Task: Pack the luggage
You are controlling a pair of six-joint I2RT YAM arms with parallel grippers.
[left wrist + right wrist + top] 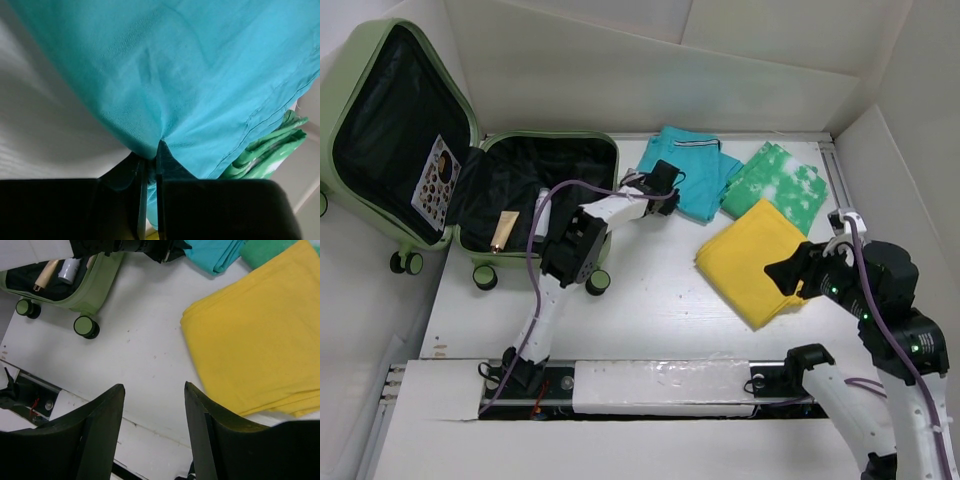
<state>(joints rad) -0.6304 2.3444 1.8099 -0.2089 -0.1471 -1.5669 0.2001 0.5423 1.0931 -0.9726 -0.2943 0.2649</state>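
**Spotter:** Where's the luggage (552,136) sitting for you?

**Operator:** At the far left corner of the table (640,300), lying open. Its lid is leaning up and out past the left edge, and the lined base is facing me. I'm seeing a tan tube (504,232) and a small white bottle (542,208) lying in the base.

**Spotter:** And your jaws?

**Operator:** I'm pinching the teal cloth (175,75) with the left gripper (150,160). The jaws are pressed together on a fold at the cloth's left edge, near the table's far middle. The right gripper (154,390) is hanging with its jaws spread and nothing between them. It's over the yellow cloth (255,335), toward the right edge.

**Spotter:** How are you expecting things to handle?

**Operator:** I'm judging the shell as stiff and light, on wheels, so it's probably going to roll if I nudge it. I'm planning to come in over the rim, not against the wall. If I need to close it, I'm thinking of taking the lid by its free edge. The cloth is soft and limp, so I'm expecting it to sag, unfold and drag. The green-and-white cloth (780,185) is lying just beside it and could get pulled along.
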